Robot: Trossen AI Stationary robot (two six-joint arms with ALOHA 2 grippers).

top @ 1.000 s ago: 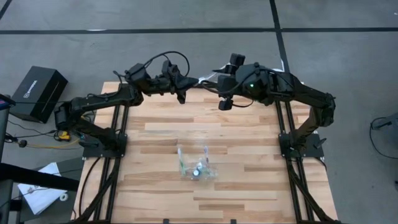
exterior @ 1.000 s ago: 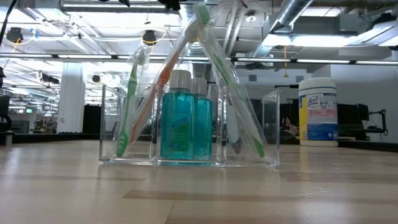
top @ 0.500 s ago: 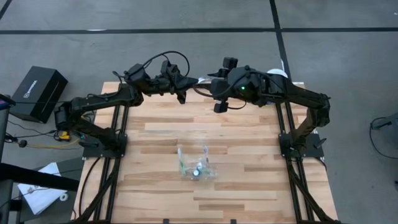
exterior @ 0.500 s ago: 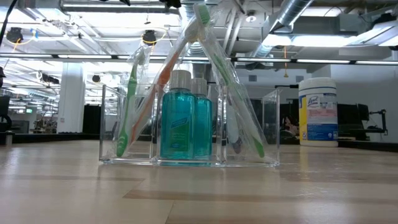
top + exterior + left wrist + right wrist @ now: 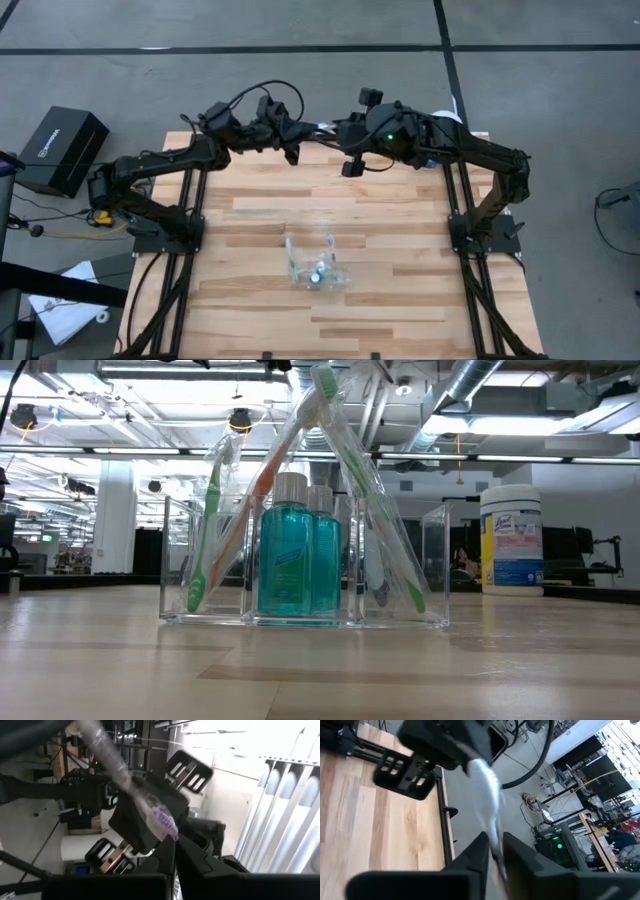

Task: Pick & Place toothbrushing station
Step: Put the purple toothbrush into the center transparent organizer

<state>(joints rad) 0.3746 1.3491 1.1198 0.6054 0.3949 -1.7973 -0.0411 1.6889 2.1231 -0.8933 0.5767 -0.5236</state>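
A clear plastic container (image 5: 305,560) stands on the table (image 5: 400,280), also in the high view (image 5: 316,268). It holds several wrapped toothbrushes (image 5: 335,450) leaning on its walls and two teal bottles (image 5: 290,550). My left gripper (image 5: 300,135) and my right gripper (image 5: 338,133) meet in the air over the table's far edge. The left is shut on one wrapped toothbrush (image 5: 319,128) between them, and the right is closing on it. My left gripper pinches the wrapped toothbrush between its two fingers just below the purple-bristled head (image 5: 162,822). The rest of the brush (image 5: 97,740) runs on past the fingertips, clear of the table. My right gripper has the pale wrapped toothbrush (image 5: 487,790) between its two fingers. The brush sticks out beyond the fingertips toward my left gripper (image 5: 445,740). It is lifted clear of the table; which part is between the fingers I cannot tell.
A large white tub (image 5: 511,540) with a blue and yellow label stands at the table's far right. A black box (image 5: 60,150) lies on the floor left of the table. Bare wood lies all round the container.
My right gripper has moved toward the table's left, up to my left gripper and the wrapped toothbrush it holds. My left gripper and the container have kept still.
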